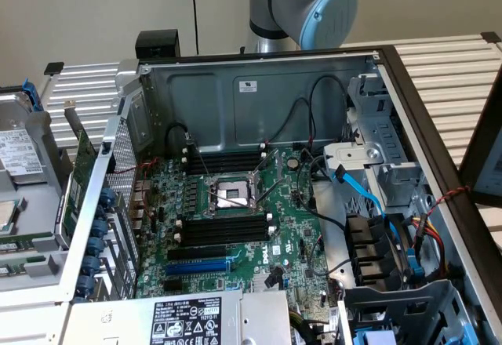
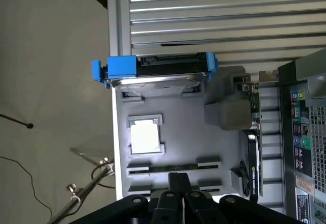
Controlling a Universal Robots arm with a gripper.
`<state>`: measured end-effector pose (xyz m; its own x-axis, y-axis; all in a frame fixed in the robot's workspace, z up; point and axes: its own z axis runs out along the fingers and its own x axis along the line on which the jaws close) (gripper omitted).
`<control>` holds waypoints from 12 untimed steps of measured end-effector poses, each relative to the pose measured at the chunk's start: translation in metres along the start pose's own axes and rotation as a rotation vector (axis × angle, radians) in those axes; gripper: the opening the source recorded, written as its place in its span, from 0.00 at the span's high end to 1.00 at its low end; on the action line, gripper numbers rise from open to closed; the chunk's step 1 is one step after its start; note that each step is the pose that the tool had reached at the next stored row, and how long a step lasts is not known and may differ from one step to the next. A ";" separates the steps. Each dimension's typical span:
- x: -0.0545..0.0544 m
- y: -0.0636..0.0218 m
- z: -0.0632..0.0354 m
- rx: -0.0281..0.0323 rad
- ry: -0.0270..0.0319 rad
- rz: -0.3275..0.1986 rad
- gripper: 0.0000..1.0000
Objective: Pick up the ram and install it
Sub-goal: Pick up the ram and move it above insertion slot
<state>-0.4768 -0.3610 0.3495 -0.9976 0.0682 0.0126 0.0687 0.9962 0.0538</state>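
One slatted table [image 1: 447, 70] by a beige wall [image 1: 78, 8] carries the open computer case [image 1: 227, 114]; claw [image 2: 178, 183] closed, empty.

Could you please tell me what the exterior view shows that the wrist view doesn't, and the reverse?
Exterior view: the motherboard with its CPU socket, black memory slots, blue cables and the robot arm. Wrist view: the gripper, jaws shut, and the case's rear ports from outside. Both: the gray tray, its blue-framed drive and the green expansion card.
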 end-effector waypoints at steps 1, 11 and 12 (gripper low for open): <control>0.000 0.0000 0.0000 0.0002 0.0007 -0.011 0.89; 0.000 -0.0001 0.0016 0.0024 0.0104 -0.192 0.89; 0.000 -0.0001 0.0018 0.0027 0.0114 -0.211 0.89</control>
<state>-0.4769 -0.3610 0.3477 -0.9897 -0.1423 0.0126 -0.1414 0.9885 0.0538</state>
